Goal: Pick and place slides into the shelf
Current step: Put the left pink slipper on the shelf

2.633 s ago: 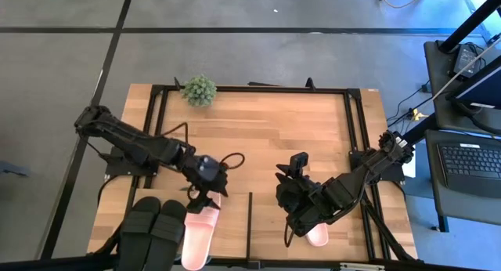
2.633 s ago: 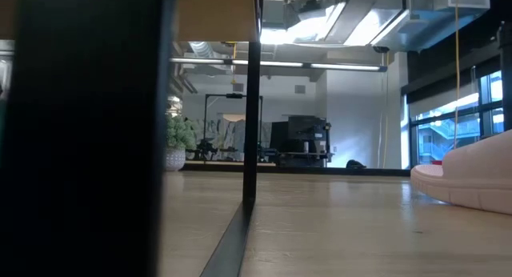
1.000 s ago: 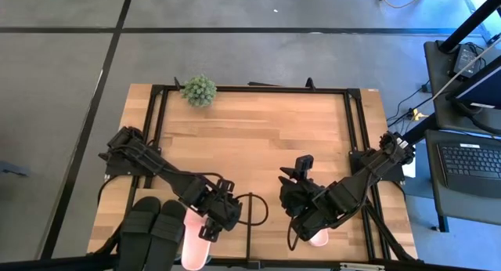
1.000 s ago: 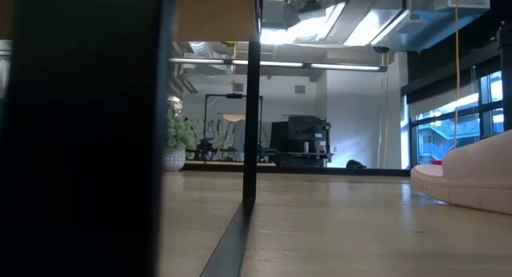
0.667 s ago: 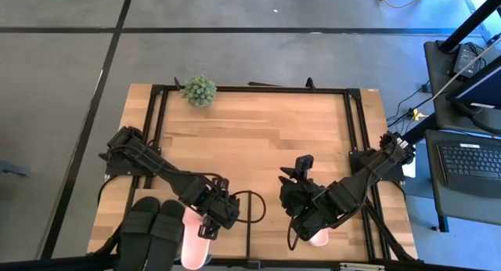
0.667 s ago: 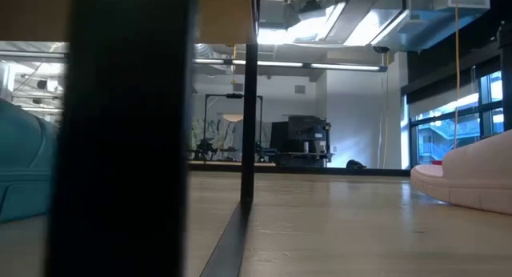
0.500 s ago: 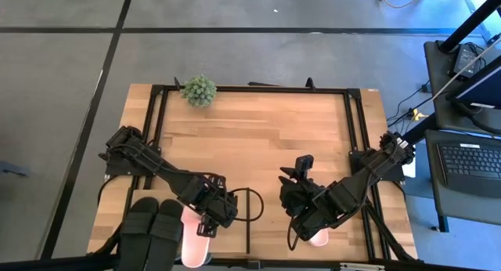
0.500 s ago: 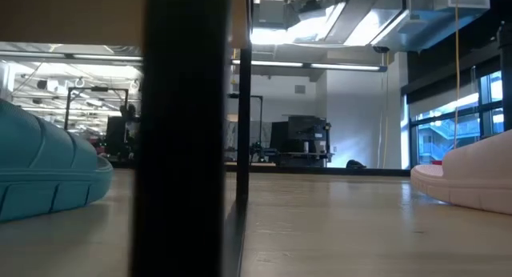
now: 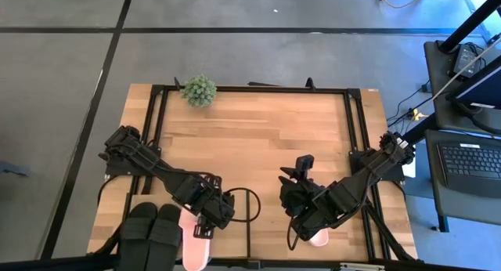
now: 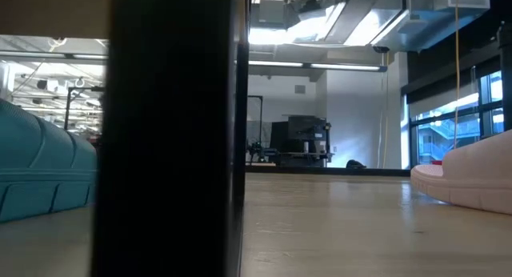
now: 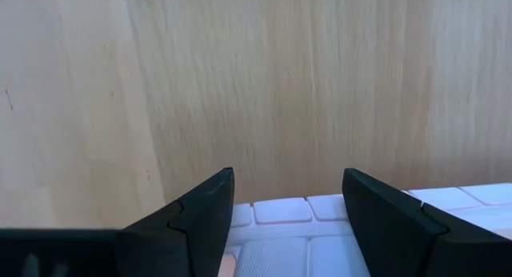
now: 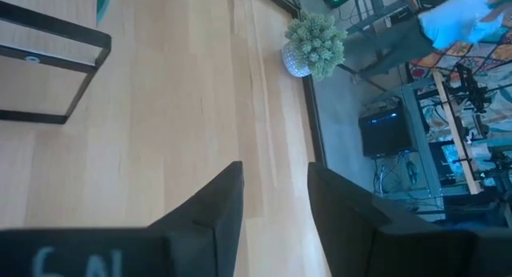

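A light pink slide (image 9: 192,243) lies near the table's near edge, left of the thin black divider (image 9: 249,228). Its far end is under my left gripper (image 9: 205,222), which points down and is open. Its ribbed surface (image 11: 284,229) shows between the fingers. The dark green pair (image 9: 149,232) lies just left of it. A second pink slide (image 9: 317,237) rests sole-down (image 10: 464,181) under my right arm. My right gripper (image 12: 276,205) stands open over bare wood. The shelf's top board (image 9: 258,130) lies beyond. My left gripper comes from above, pointing steeply down, with one finger (image 11: 200,221) on each side of the pink slide's far end (image 11: 280,213). The slide runs on past the other finger (image 11: 400,221). The gripper hides whether the slide is lifted clear of the wood.
A small potted plant (image 9: 199,90) stands at the far left corner. The black metal frame (image 9: 356,138) runs along the board's sides. A broad dark shape (image 10: 172,133) close to the low camera hides the middle left of that view. The middle of the board is bare wood.
My left gripper has shifted a little toward the table's left edge and rolled about its own axis, and the pink slide has gone with it toward the green pair. In the low view the dark shape has slid right and uncovered the green slide.
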You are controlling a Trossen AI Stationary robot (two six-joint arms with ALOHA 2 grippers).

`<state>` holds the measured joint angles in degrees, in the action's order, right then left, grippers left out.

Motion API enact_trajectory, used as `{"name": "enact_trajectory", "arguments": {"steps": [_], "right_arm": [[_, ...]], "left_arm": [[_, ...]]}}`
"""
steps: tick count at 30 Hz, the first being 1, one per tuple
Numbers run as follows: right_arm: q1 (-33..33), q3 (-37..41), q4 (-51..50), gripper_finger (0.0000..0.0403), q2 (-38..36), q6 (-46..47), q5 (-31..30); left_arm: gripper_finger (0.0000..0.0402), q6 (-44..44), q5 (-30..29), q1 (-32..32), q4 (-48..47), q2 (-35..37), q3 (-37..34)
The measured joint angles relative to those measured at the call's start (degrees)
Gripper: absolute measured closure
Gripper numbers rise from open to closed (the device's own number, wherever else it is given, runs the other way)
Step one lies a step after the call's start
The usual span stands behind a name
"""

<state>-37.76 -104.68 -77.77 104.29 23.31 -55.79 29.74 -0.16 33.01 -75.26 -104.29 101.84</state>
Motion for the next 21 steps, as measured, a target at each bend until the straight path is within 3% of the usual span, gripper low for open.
{"name": "enact_trajectory", "arguments": {"steps": [21], "right_arm": [[0.02, 0.0, -0.03, 0.026, 0.0, 1.06, 0.0]], "left_arm": [[0.0178, 0.37, 0.26, -0.42, 1.27, -0.28, -2.58]]}}
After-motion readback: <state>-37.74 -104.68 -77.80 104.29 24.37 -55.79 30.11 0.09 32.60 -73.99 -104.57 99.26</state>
